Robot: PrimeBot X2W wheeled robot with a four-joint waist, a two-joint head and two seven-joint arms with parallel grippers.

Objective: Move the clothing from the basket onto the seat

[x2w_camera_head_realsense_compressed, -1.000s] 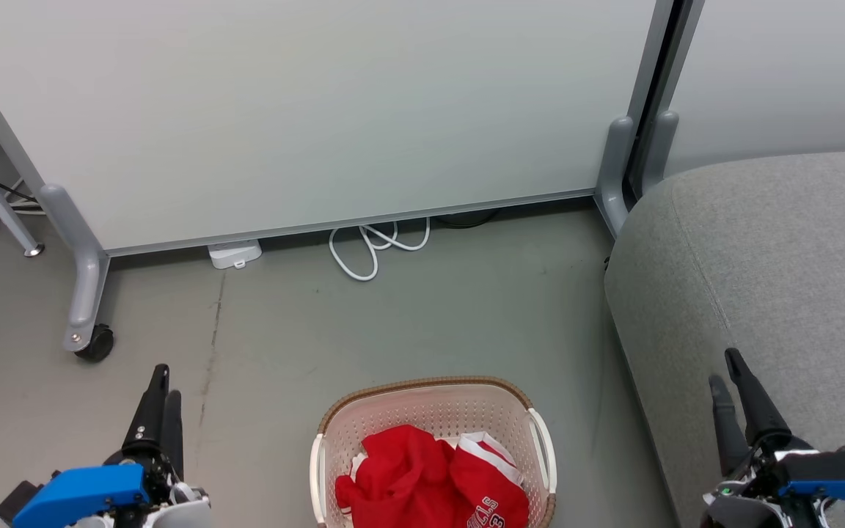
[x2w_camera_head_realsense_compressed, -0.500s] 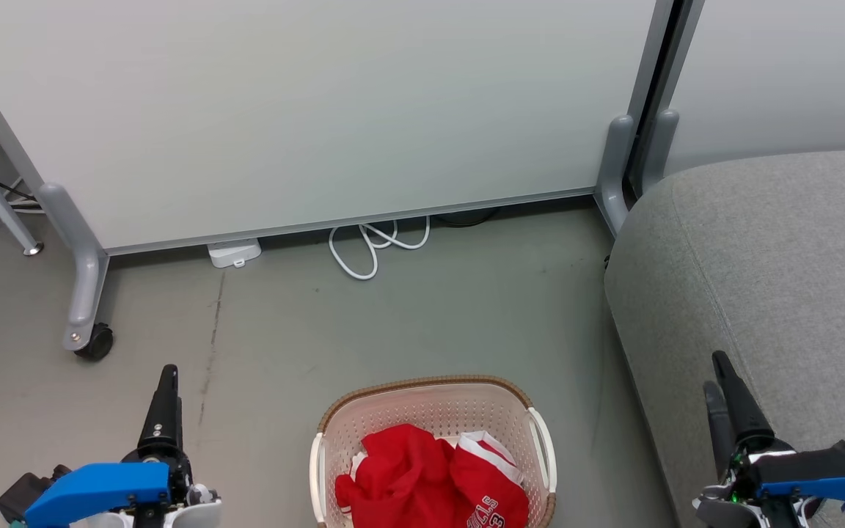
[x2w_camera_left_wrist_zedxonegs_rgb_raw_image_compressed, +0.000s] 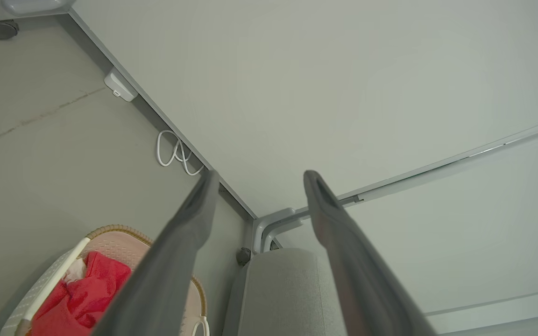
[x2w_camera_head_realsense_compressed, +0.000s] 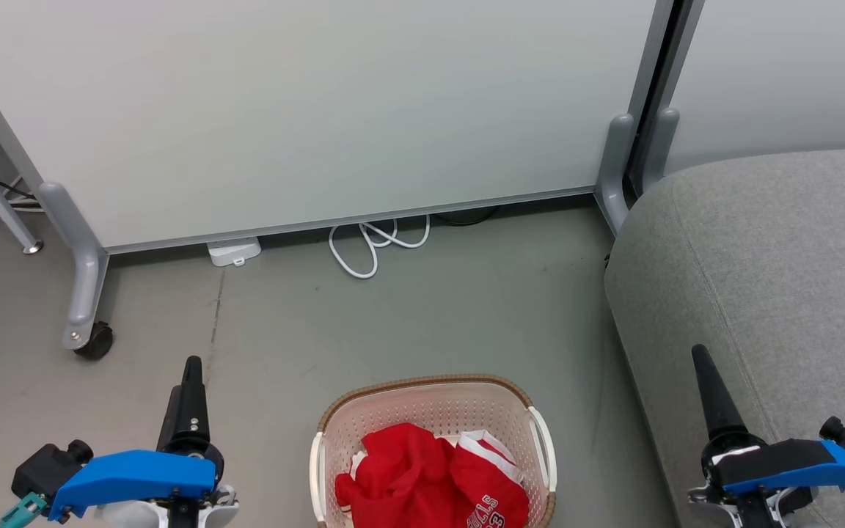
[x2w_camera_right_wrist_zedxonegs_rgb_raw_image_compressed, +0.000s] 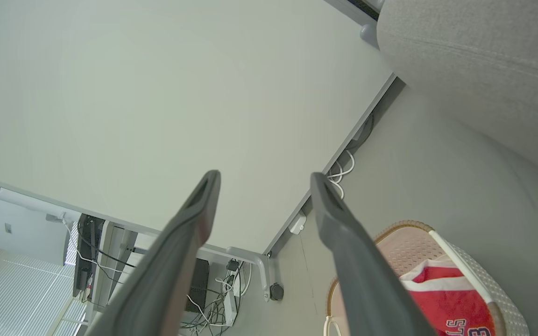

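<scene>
Two red clothes [x2w_camera_head_realsense_compressed: 430,480]: both lie bunched up in the basket [x2w_camera_head_realsense_compressed: 422,383]; one shows white letters.
Basket spot: on the floor [x2w_camera_head_realsense_compressed: 430,315], just left of the seat [x2w_camera_head_realsense_compressed: 774,249], not touching it.
Seat: big and grey, with no clothes on the part I can see.
Done: nothing yet, I think.
Left to do: grab each red piece, lift it, and put it on the seat.
Left end effector [x2w_camera_left_wrist_zedxonegs_rgb_raw_image_compressed: 260,179]: spread wide, holding nothing, up left of the basket.
Right end effector [x2w_camera_right_wrist_zedxonegs_rgb_raw_image_compressed: 264,179]: spread wide, holding nothing, over the seat's edge.
Around: a white cable [x2w_camera_head_realsense_compressed: 375,249] and a small white box [x2w_camera_head_realsense_compressed: 234,253] lie by the grey wall panel [x2w_camera_head_realsense_compressed: 320,110]; a black wheel [x2w_camera_head_realsense_compressed: 94,343] is under its foot.
In the way: only the basket's wall and the seat's tall side, I think.
</scene>
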